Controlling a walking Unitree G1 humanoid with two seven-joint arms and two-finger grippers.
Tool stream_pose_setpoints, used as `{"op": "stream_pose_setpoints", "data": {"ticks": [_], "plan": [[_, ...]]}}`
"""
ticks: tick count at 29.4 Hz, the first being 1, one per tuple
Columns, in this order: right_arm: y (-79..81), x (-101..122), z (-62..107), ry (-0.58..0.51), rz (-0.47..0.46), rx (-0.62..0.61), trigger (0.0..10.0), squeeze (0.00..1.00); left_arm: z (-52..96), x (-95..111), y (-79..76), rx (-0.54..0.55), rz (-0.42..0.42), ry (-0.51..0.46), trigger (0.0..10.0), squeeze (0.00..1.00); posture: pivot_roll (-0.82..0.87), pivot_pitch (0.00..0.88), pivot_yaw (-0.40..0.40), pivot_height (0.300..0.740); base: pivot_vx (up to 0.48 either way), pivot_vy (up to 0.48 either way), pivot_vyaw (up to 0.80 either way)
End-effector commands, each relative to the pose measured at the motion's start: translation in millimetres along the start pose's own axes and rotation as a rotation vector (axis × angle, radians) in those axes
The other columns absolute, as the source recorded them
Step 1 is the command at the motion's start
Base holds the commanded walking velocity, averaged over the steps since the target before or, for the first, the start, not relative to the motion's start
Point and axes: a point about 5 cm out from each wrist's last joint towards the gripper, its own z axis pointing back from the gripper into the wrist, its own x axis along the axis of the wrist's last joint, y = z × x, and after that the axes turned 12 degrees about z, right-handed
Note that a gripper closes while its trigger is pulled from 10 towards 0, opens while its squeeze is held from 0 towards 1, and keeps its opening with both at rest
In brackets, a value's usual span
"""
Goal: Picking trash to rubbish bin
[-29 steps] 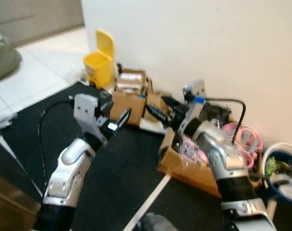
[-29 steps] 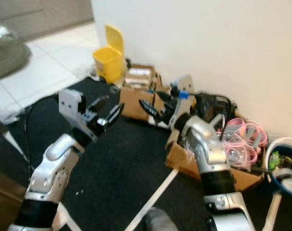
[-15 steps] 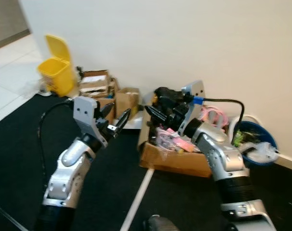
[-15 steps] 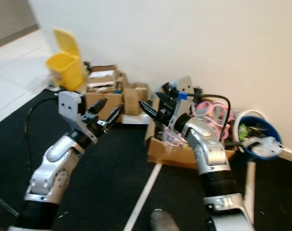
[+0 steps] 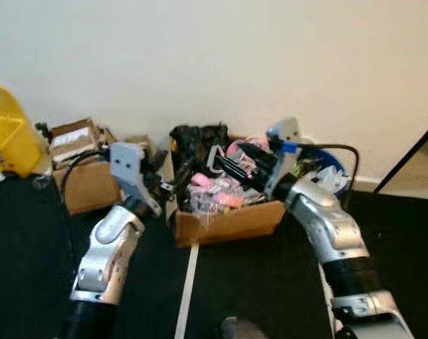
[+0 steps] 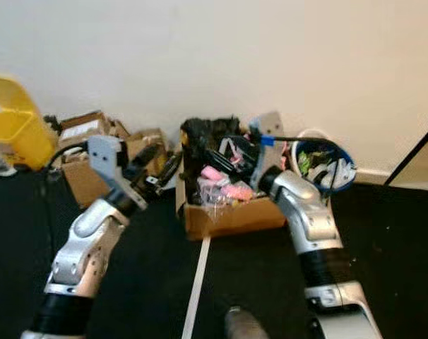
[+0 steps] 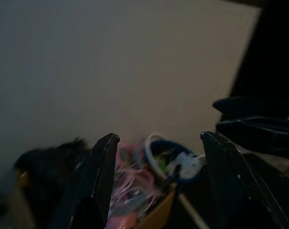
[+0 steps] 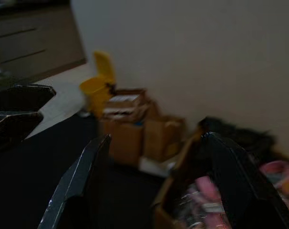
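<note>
A yellow bin (image 5: 8, 145) with its lid up stands against the wall at far left, beside small cartons (image 5: 80, 169). A cardboard box (image 5: 228, 215) crammed with pink and black trash (image 5: 214, 194) sits centre. The left gripper (image 7: 156, 191) and right gripper (image 8: 154, 186) hover over it, both spread wide and empty.

Cluttered cardboard box (image 5: 228, 219) against wall (image 5: 221, 56), smaller boxes (image 5: 83, 185) left, dark floor (image 5: 249, 282) open

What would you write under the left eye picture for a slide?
Both open pincers, left and right, raised over a cardboard box of pink clutter by a white wall.
</note>
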Motion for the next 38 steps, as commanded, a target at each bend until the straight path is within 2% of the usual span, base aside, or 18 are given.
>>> {"op": "stream_pose_setpoints", "data": {"ticks": [1, 13, 15, 20, 38], "plan": [[7.0, -3.5, -0.5, 0.009, 0.004, 0.019, 10.0, 0.00, 2.8, -2.3, -0.5, -0.001, 0.019, 0.003, 10.0, 0.00, -0.06, 0.000, -0.006, 0.740, 0.000, 0.000, -0.79], [16.1, 0.9, -3.1, 0.001, 0.057, 0.050, 10.0, 0.00, 5.1, -2.2, -4.0, -0.012, 0.026, 0.014, 10.0, 0.00, -0.05, 0.000, 0.006, 0.740, 0.000, 0.000, -0.79], [16.0, 0.7, -2.8, 0.002, 0.042, 0.057, 10.0, 0.00, 5.5, -1.9, -4.2, 0.001, 0.015, 0.008, 10.0, 0.00, -0.05, 0.000, 0.006, 0.740, 0.000, 0.000, -0.79], [15.2, -2.5, -0.2, 0.021, 0.070, 0.045, 10.0, 0.00, 2.1, -2.2, -3.6, -0.008, 0.001, 0.017, 10.0, 0.00, -0.07, 0.000, 0.018, 0.740, 0.000, 0.000, -0.79], [14.5, -4.3, -5.1, 0.032, 0.079, 0.055, 10.0, 0.00, -1.9, -2.9, -2.5, -0.020, 0.026, 0.019, 10.0, 0.00, -0.08, 0.000, 0.003, 0.740, 0.000, 0.000, -0.79]]}}
